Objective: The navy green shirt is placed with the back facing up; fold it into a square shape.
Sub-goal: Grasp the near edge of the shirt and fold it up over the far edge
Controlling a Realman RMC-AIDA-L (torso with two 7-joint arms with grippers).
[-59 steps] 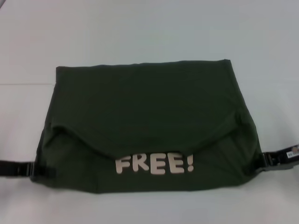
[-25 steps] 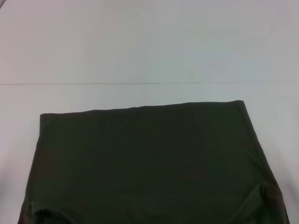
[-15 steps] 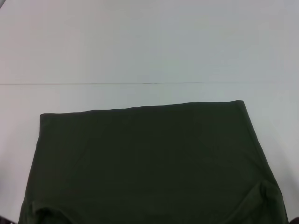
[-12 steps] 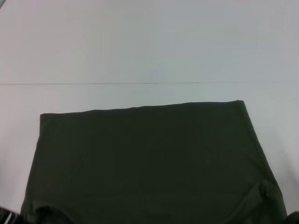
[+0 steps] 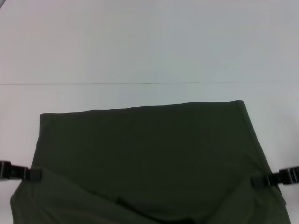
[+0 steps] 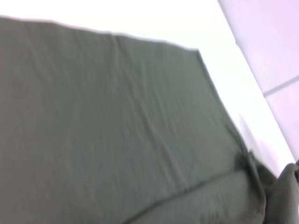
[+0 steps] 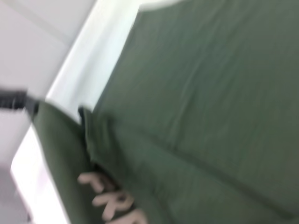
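A folded navy green shirt point(image 5: 145, 158) lies on a white desk point(image 5: 140, 46); the left gripper point(image 5: 35, 174) and right gripper point(image 5: 254, 181) each pinch a side edge.

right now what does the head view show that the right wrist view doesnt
Only the head view shows both arms at once: the left pincer at the left edge and the right pincer at the right edge of the large dark olive-green soft fabric shirt, plus the shirt's straight far fold and the white table beyond it. Only the right wrist view shows the pale printed letters on a lifted flap. Both share the green shirt on the white table, and the left pincer, seen far off in the wrist view.
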